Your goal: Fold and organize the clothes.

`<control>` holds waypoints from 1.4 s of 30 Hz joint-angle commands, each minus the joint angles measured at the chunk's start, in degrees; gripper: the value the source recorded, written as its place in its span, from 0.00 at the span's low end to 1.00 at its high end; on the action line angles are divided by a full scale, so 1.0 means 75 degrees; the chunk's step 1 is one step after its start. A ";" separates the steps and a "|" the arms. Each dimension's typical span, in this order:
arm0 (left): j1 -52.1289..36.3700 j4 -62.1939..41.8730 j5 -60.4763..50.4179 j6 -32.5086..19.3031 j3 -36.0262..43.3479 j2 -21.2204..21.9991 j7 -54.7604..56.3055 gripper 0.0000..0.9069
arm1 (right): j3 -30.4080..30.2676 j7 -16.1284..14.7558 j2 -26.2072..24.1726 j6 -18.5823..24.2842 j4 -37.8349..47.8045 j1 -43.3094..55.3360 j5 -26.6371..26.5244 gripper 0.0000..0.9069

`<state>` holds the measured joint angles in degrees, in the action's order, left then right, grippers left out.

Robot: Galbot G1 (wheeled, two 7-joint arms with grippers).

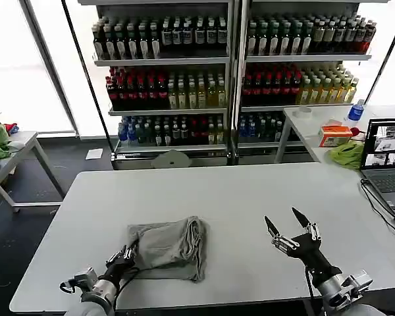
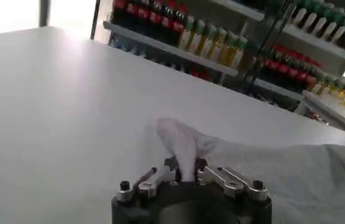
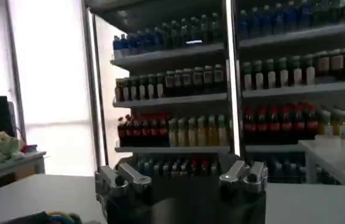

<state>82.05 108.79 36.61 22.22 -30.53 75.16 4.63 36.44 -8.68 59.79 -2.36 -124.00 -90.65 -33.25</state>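
Shirt status: light gray short-sleeved cotton shirt (image 1: 170, 247) lies folded in a flat, roughly rectangular packet on the white rectangular table (image 1: 217, 191), toward the near edge on the robot's left side. Left gripper (image 1: 124, 257) sits at the packet's near-left corner, fingers closed on a pinch of fabric; in the left wrist view a small peak of cloth (image 2: 181, 146) stands up between the pads, rest of the shirt trailing off flat behind it. Right gripper (image 1: 288, 229) hovers above bare table to the right, well apart from the shirt, fingers spread, holding nothing. Handling, my read: light, limp cotton, no stiffness, so it will drape and drag rather than hold shape; friction on the tabletop looks moderate, lifted layers likely slide over each other. Single-corner pinch will just drag the packet along. Better to take hold at two points on one edge, hem or shoulder seam, one gripper each, and pull taut before folding. Not fragile; main risk is grabbing several layers at once.
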 commanded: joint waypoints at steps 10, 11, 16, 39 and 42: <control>0.0697 0.0210 -0.0317 0.0431 -0.3228 -0.1570 -0.1114 0.02 | -0.0093 0.0014 -0.0092 0.0006 0.0186 0.0277 -0.0100 1.00; 0.0740 0.0184 -0.0317 0.0463 -0.3472 -0.1665 -0.1215 0.02 | -0.0120 0.0019 -0.0088 0.0004 0.0212 0.0321 -0.0112 1.00; 0.0844 -0.0146 -0.0463 0.0706 -0.4723 -0.2832 -0.1714 0.02 | -0.0222 0.0052 -0.0069 -0.0054 0.0244 0.0556 -0.0208 1.00; -0.0207 0.2942 0.3547 0.1458 -0.1267 -0.2086 0.1153 0.02 | -0.0148 0.0113 0.0022 0.0008 0.0317 0.0538 -0.0142 1.00; -0.0913 0.3112 0.4141 0.1440 0.0325 -0.1348 0.2431 0.02 | -0.0123 0.0117 0.0180 -0.0013 0.0325 0.0500 -0.0046 1.00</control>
<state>85.31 120.89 43.58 31.89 -56.39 54.64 -2.00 35.41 -7.99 59.75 -2.27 -121.53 -86.80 -34.36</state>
